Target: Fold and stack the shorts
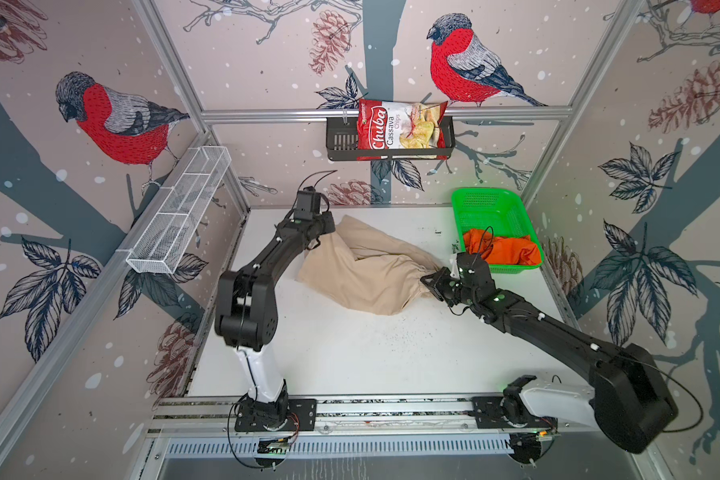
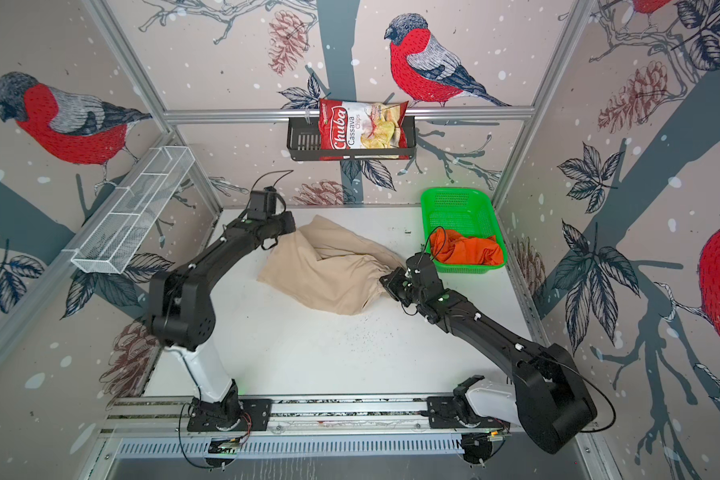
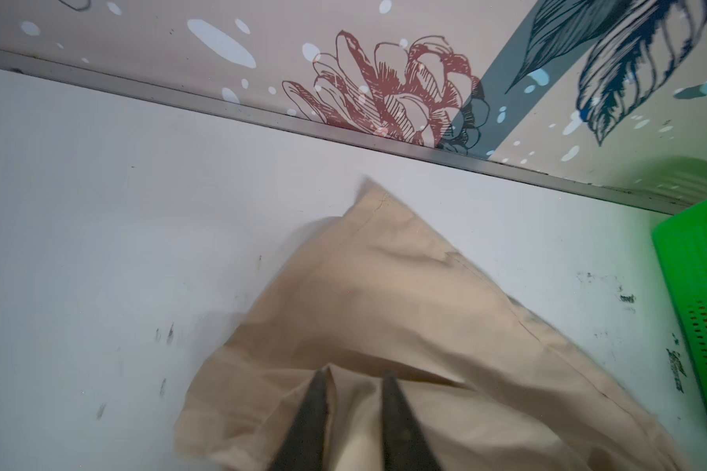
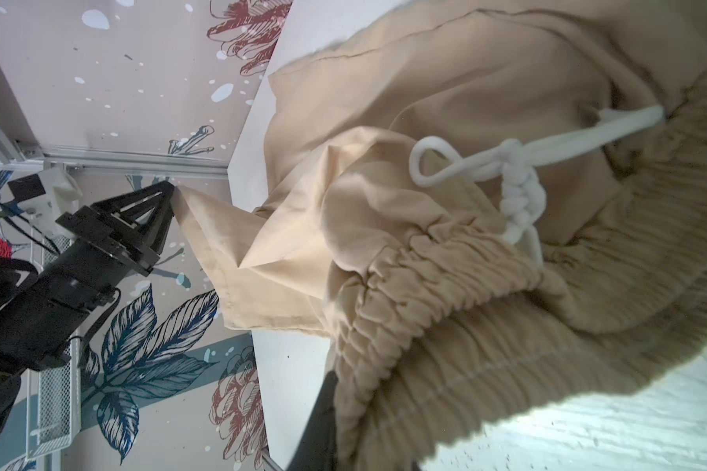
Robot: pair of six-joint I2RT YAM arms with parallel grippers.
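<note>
Nothing is folded: beige shorts [image 1: 362, 270] lie crumpled, right gripper [image 1: 427, 279] clamped on waistband [image 4: 445, 310], left gripper [image 3: 356, 373] hold unclear; orange shorts [image 1: 504, 249] lie in basket [image 1: 485, 194].

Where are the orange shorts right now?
In both top views the orange shorts lie bunched in the green basket at the table's far right corner, just beyond the right gripper.
</note>
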